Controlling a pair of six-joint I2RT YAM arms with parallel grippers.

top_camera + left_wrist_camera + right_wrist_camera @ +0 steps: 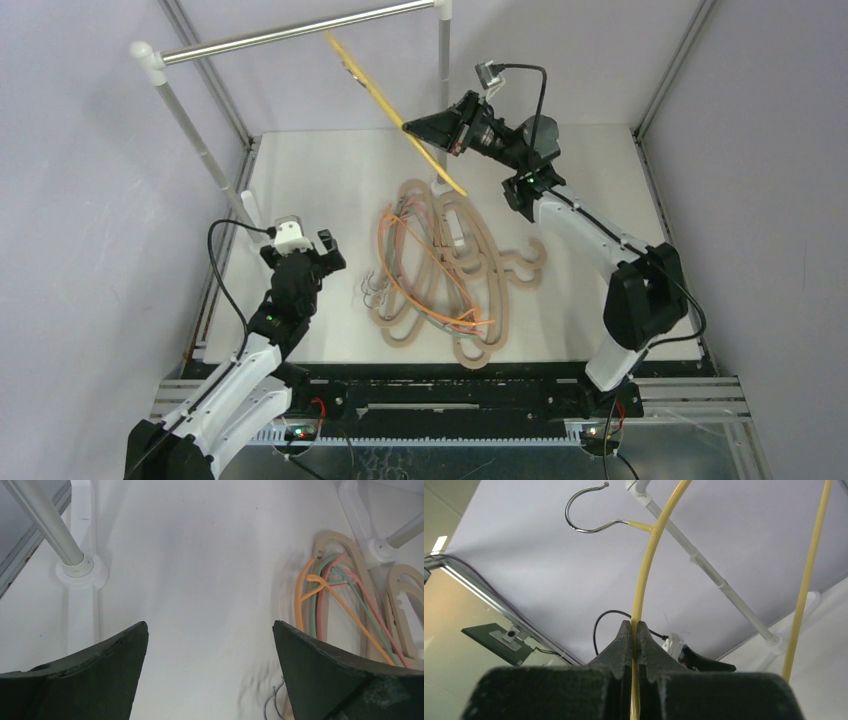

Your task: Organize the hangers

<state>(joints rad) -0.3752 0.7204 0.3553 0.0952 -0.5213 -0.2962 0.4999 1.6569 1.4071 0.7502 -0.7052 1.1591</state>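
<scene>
My right gripper (408, 127) is shut on a thin yellow hanger (385, 98) and holds it high, tilted, its top end near the silver rail (290, 32). In the right wrist view the yellow hanger (644, 580) runs up between the closed fingers (624, 640), and its wire hook (584, 510) hangs free in the air. A pile of tan hangers (495, 270) with thin orange (430, 255), green and pink ones lies on the table's middle. My left gripper (310, 245) is open and empty, left of the pile, and sees its left end (330, 595).
The rail stands on white posts (195, 140) at the back left and back middle (443, 50). A post foot (80, 570) is on the table ahead of the left gripper. Loose wire hooks (372, 288) poke out of the pile's left side.
</scene>
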